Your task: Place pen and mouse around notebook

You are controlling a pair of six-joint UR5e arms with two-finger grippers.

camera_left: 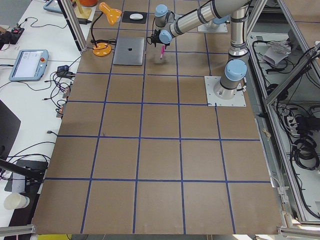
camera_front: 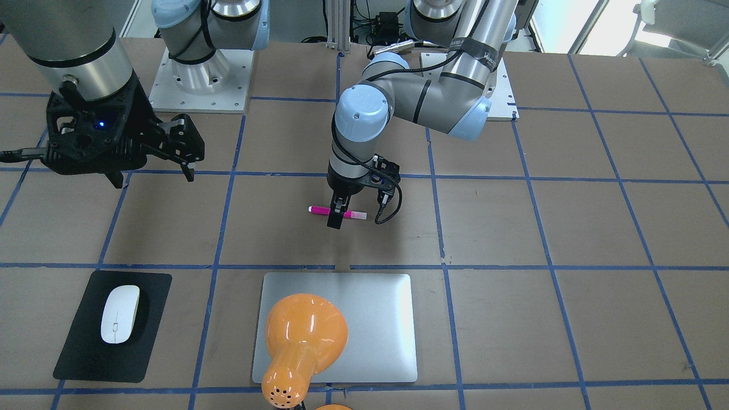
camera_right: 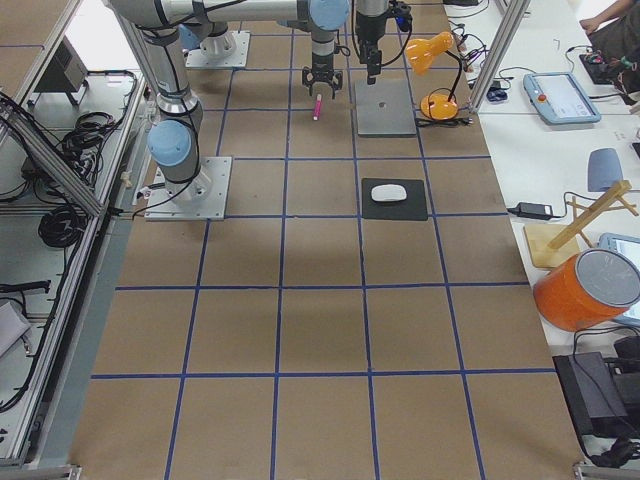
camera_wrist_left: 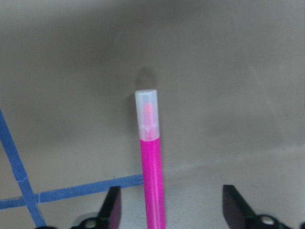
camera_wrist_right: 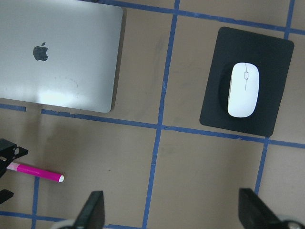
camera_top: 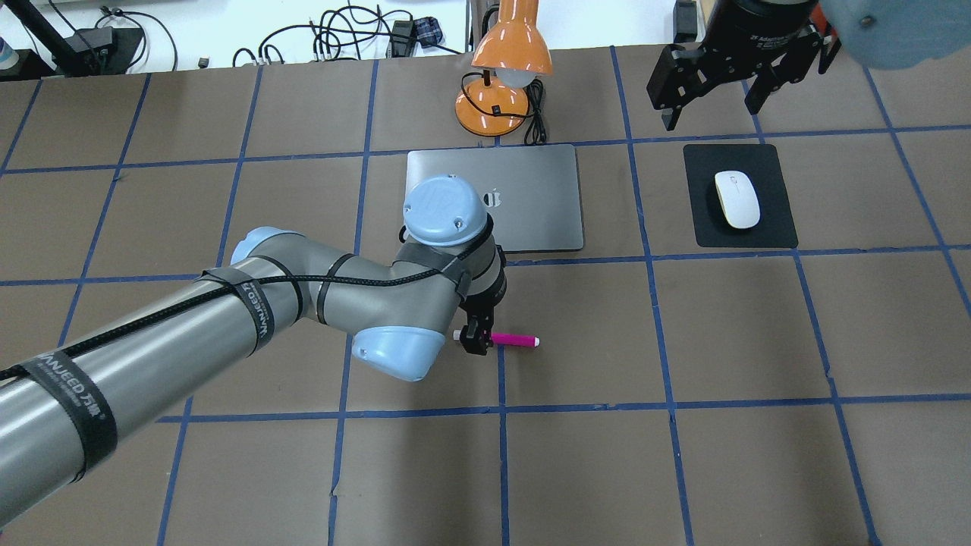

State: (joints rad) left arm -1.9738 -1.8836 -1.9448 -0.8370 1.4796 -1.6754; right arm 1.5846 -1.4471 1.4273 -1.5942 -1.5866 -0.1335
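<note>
The magenta pen [camera_top: 514, 339] lies flat on the brown table, on the robot's side of the silver notebook [camera_top: 531, 205]. My left gripper [camera_top: 476, 341] is lowered over the pen's magenta body and is open. In the left wrist view the pen [camera_wrist_left: 152, 171] runs between the two spread fingers [camera_wrist_left: 112, 210] without touching either. The white mouse [camera_top: 736, 199] rests on a black pad [camera_top: 774, 227] to the right of the notebook. My right gripper [camera_top: 713, 106] hangs high near the pad's far edge, open and holding nothing. The right wrist view looks down on the mouse [camera_wrist_right: 244, 89] and the notebook [camera_wrist_right: 62, 52].
An orange desk lamp [camera_top: 510, 53] stands at the notebook's far edge, and in the front-facing view its shade [camera_front: 304, 336] covers part of the lid. Its cord trails beside the base. Blue tape lines grid the table.
</note>
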